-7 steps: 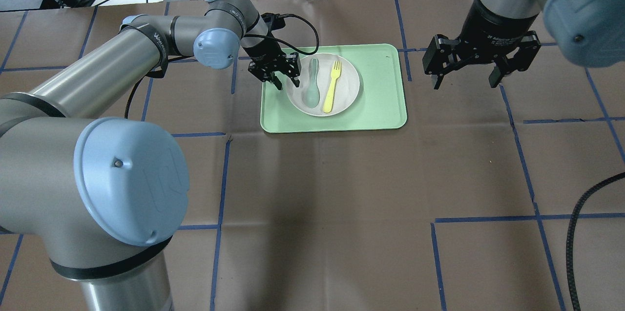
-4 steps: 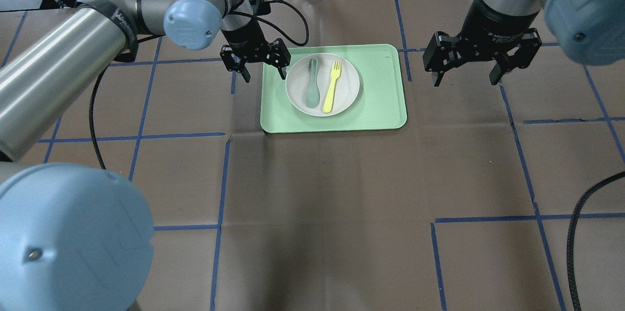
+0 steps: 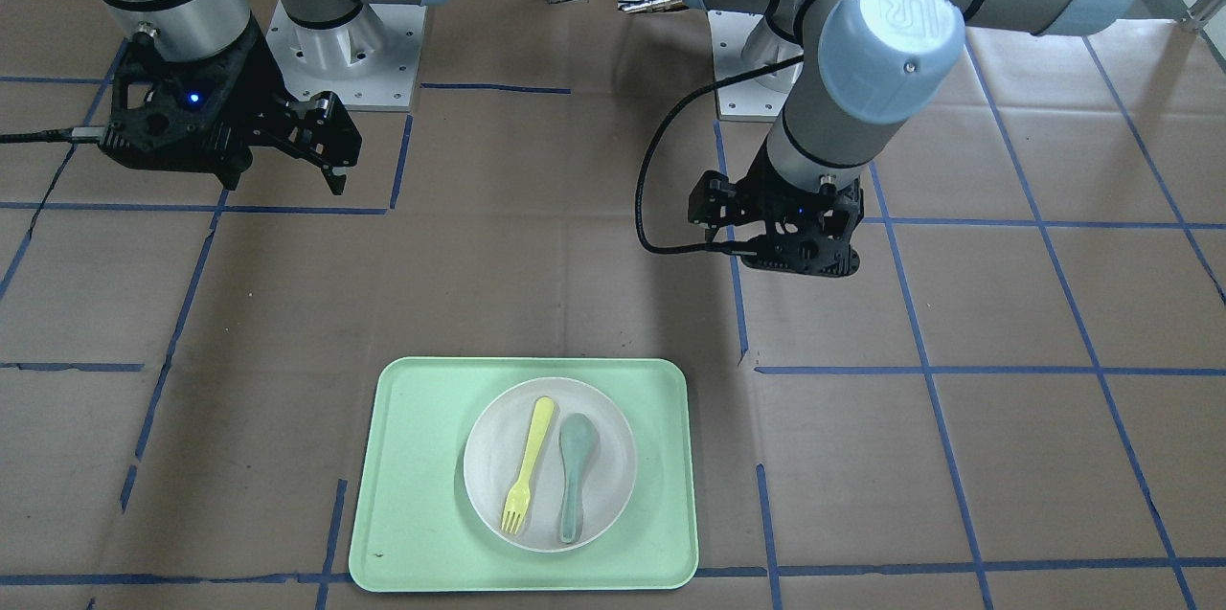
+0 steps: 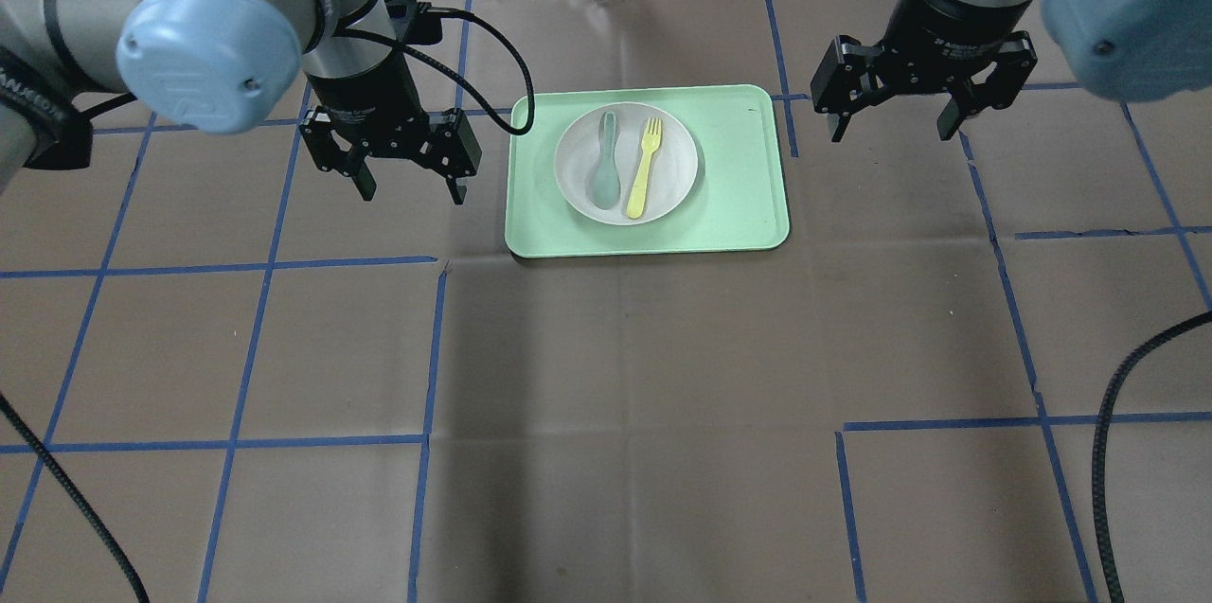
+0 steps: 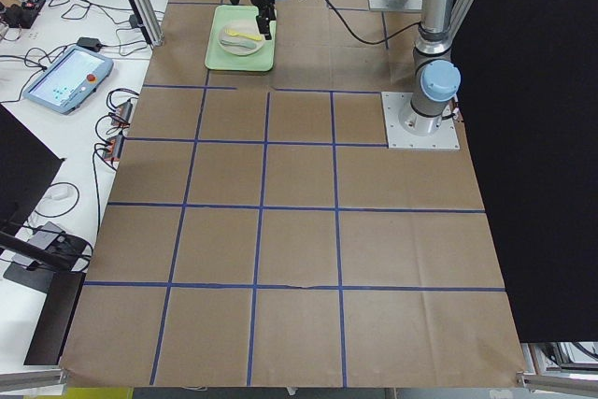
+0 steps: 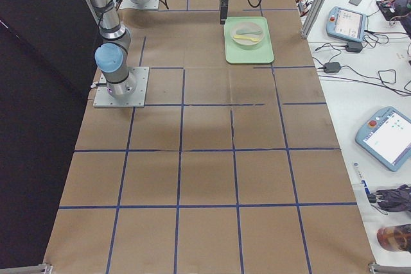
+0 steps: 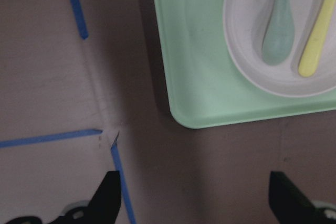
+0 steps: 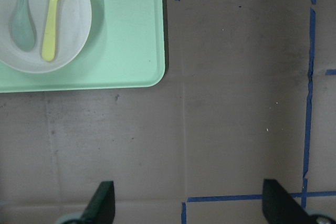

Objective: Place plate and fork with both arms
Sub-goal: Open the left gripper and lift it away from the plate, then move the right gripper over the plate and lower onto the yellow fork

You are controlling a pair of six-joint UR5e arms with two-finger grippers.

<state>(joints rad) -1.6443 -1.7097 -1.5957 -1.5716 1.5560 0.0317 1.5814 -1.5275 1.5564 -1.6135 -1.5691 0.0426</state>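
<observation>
Off-white plate (image 4: 678, 160), one, sits on the one mint-green tray (image 4: 741, 182), carrying one pale-yellow fork (image 4: 644, 169) and one grey-green spoon (image 4: 603, 179) side by side, long axes running away from the robot, tines farthest. We count two grippers, both spread wide and empty, flanking the tray: the fork lies on the side of the right gripper (image 4: 890, 132), the spoon toward the left gripper (image 4: 413, 192).

the plate (image 3: 618, 452) sits on the mint-green tray (image 3: 421, 476), holding the fork (image 3: 529, 466) and a grey-green spoon (image 3: 575, 471) side by side. the left gripper (image 3: 795, 251) and the right gripper (image 3: 330, 146) hang over the brown paper (image 3: 536, 275), both well apart from the tray.
</observation>
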